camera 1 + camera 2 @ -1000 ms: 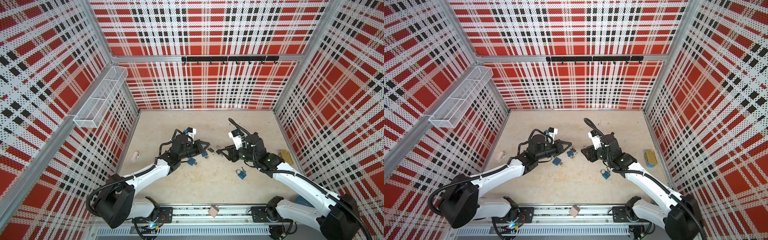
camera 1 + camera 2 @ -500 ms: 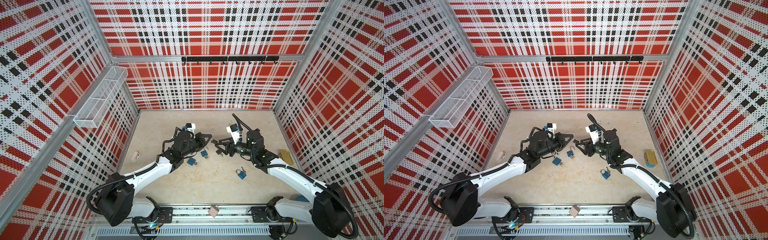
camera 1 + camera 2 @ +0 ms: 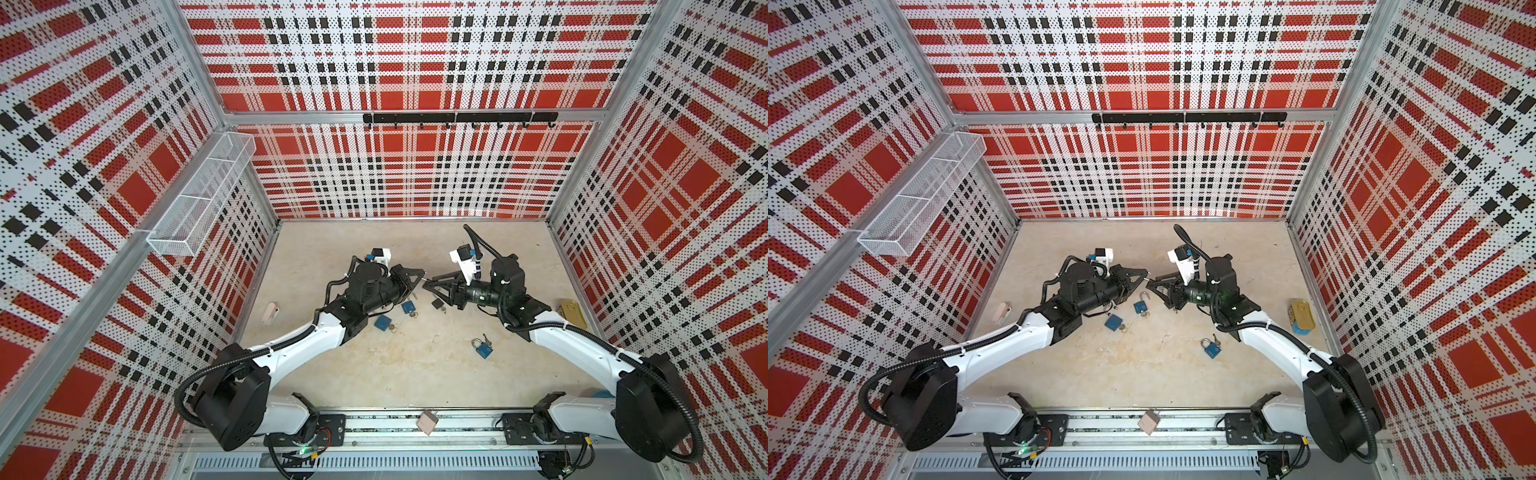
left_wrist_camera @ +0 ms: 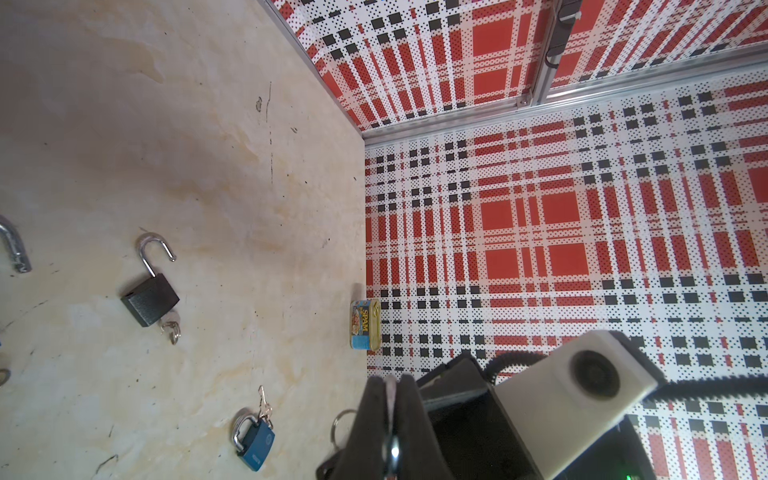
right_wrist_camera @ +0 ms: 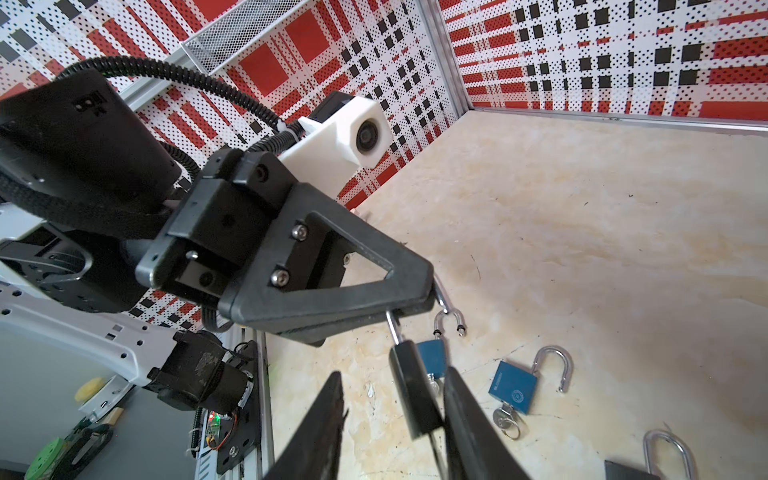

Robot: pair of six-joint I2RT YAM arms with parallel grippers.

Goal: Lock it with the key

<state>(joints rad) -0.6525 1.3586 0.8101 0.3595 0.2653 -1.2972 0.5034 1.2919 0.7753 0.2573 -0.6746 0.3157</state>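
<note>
A black padlock (image 5: pixel 413 390) hangs by its steel shackle from my left gripper (image 5: pixel 426 305), which is shut on that shackle above the table's middle. In the left wrist view its pads (image 4: pixel 374 419) press together with metal glinting between them, and a key ring (image 4: pixel 338 424) shows beside them. The key itself is hidden. My right gripper (image 5: pixel 392 374) stands open around the lock's body; one finger (image 5: pixel 461 407) touches it, the other stands apart. In both top views the left gripper (image 3: pixel 419 274) (image 3: pixel 1143 274) and right gripper (image 3: pixel 428 284) (image 3: pixel 1150 284) meet tip to tip.
On the table lie two open blue padlocks (image 3: pixel 408 307) (image 3: pixel 383 322), an open black padlock (image 4: pixel 149 299), and a shut blue padlock (image 3: pixel 482 349) with keys. A Spam can (image 3: pixel 572 311) stands at the right wall; a wire basket (image 3: pixel 199 203) hangs on the left wall.
The right arm has risen slightly and turned towards the left gripper, bringing its fingers round the hanging padlock. The left gripper has lifted slightly, still shut.
</note>
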